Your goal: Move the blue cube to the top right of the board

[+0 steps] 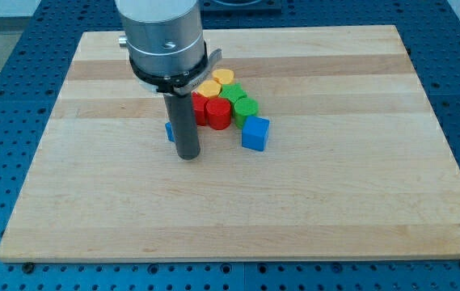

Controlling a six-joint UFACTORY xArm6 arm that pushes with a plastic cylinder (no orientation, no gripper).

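Barely begun: my tip (187, 155) on the tabletop (359, 202), holding nothing.
Blue cube (255, 133) sits to its right, unmoved; top-right corner awaits.

The blue cube (255, 133) sits upright on the board near its centre, one corner turned toward the view's bottom, at about four o'clock from the red cylinder (218, 114), close beside it.

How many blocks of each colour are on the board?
Blue: 2, the blue cube and a blue block mostly hidden behind my tip
Red: 2
Green: 2
Yellow: 2
Total: 8
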